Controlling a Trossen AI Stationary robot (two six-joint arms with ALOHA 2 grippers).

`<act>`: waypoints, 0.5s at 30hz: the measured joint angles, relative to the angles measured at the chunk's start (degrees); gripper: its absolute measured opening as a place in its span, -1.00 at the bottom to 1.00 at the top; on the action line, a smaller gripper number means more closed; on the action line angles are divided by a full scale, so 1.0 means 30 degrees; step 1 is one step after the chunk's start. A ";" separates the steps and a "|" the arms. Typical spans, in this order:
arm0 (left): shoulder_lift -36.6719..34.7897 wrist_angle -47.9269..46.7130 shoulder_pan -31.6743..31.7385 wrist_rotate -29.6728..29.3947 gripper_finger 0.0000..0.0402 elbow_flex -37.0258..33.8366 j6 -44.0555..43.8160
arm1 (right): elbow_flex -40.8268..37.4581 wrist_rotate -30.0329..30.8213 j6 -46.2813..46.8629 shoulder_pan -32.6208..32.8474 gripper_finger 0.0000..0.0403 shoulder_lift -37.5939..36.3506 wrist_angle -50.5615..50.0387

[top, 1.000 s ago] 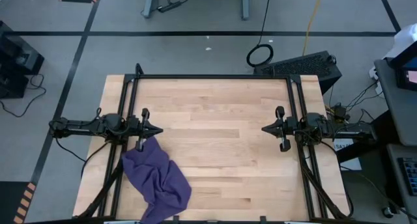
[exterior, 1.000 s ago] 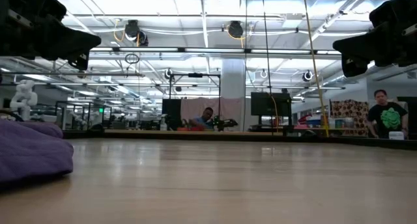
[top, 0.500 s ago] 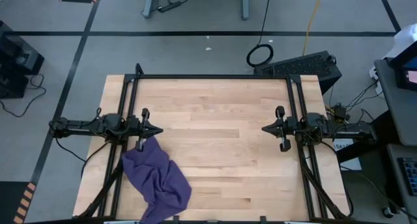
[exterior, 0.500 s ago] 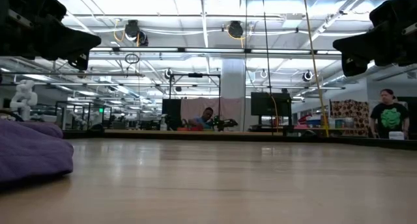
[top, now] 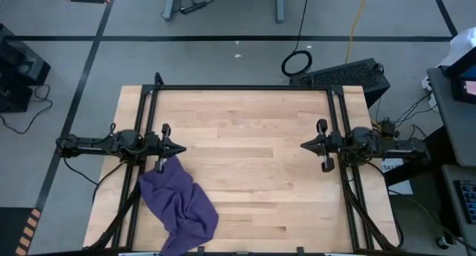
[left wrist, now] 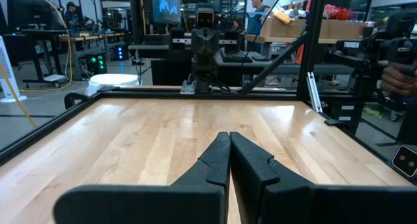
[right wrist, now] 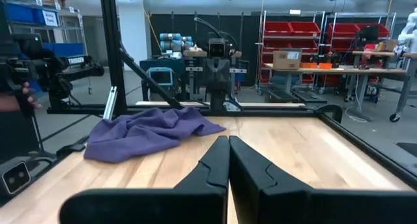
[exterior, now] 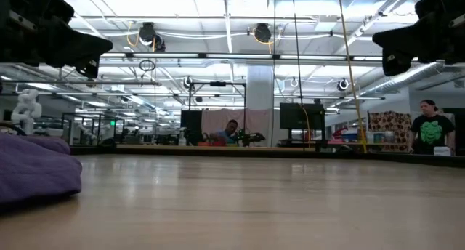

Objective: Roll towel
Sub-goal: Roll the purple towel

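The purple towel lies crumpled on the wooden table at its near left corner; it also shows in the right wrist view and the low view. My left gripper hovers shut at the table's left edge, just beyond the towel's far end, pointing level toward the right. My right gripper hovers shut at the right edge, pointing level toward the left, far from the towel. Neither touches it. In the wrist views each pair of fingers is closed, with nothing between.
A black metal frame runs along the table's far edge and both sides. The middle and far part of the tabletop is bare wood. A person stands in the room beyond the table.
My right gripper has risen slightly, still shut and level. The towel and my left gripper have kept still.
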 joint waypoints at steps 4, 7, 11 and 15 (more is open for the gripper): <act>-0.0001 0.0039 -0.0006 -0.0118 -0.91 0.0004 0.0108 | 0.1481 0.0562 0.0453 -0.0003 -1.00 0.0942 -0.1325; 0.0001 0.0066 -0.0005 -0.0308 -0.91 0.0004 0.0036 | 0.2798 0.1131 0.0913 -0.0004 -1.00 0.1934 -0.2336; -0.0001 0.0066 0.0001 -0.0356 -0.91 0.0006 0.0030 | 0.4713 0.1119 0.1429 -0.0004 -1.00 0.3391 -0.3000; -0.0001 0.0073 -0.0006 -0.0371 -0.91 0.0003 0.0023 | 0.6725 0.1105 0.1703 -0.0004 -1.00 0.4982 -0.3576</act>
